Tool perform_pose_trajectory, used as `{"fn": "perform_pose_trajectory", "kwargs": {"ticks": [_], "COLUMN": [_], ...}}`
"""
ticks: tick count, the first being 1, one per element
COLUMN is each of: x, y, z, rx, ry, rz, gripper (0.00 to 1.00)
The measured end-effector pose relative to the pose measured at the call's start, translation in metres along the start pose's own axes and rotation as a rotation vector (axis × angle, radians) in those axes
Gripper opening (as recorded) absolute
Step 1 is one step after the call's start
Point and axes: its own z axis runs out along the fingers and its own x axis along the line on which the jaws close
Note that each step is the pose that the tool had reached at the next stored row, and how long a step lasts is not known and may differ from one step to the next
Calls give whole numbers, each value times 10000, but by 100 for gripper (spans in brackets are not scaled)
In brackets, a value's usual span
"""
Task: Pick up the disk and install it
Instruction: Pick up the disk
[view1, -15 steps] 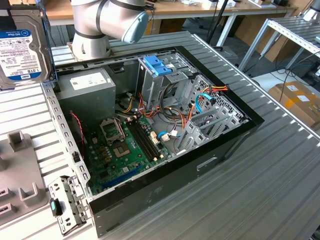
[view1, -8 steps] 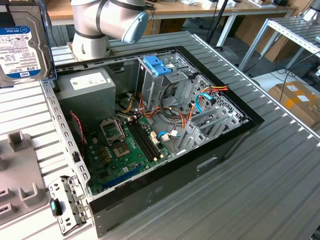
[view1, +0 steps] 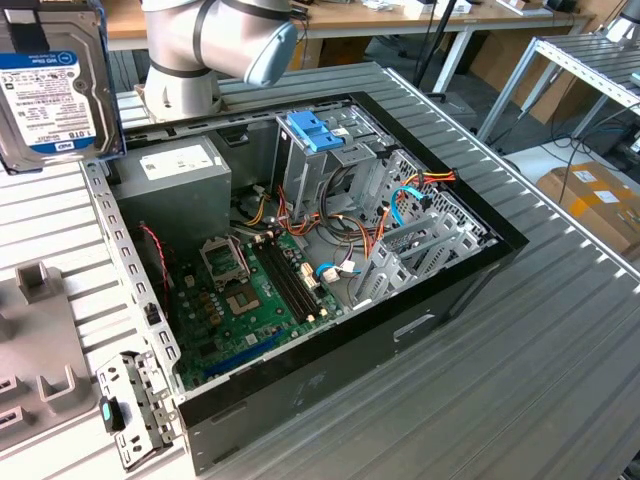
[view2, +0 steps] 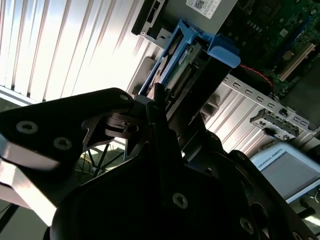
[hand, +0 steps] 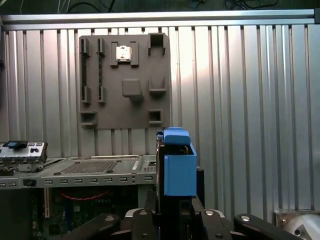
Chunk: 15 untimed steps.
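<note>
Ribbed tabletop (view1: 560, 330) spreads wide around the open case (view1: 330, 390), the end effector (hand: 175, 214) pinching the disk (view1: 50, 95) beyond its corner.

The exterior view looks down from high up at the open computer case (view1: 300, 250). Both wrist views sit close behind the pincer (hand: 175, 217) and look out past the disk (hand: 179, 170) in it. All three see the disk and case.
</note>
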Motion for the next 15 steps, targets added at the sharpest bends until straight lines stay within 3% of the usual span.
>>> {"fn": "perform_pose_trajectory", "kwargs": {"ticks": [2, 5, 9, 15], "x": [-3, -9, -22, -34], "y": [-66, -214, -523, -813], "z": [-2, -4, -10, -17], "rx": [0, 1, 1, 0], "ry": [0, -1, -1, 0], "rz": [1, 0, 1, 2], "gripper": [35, 35, 35, 35]}}
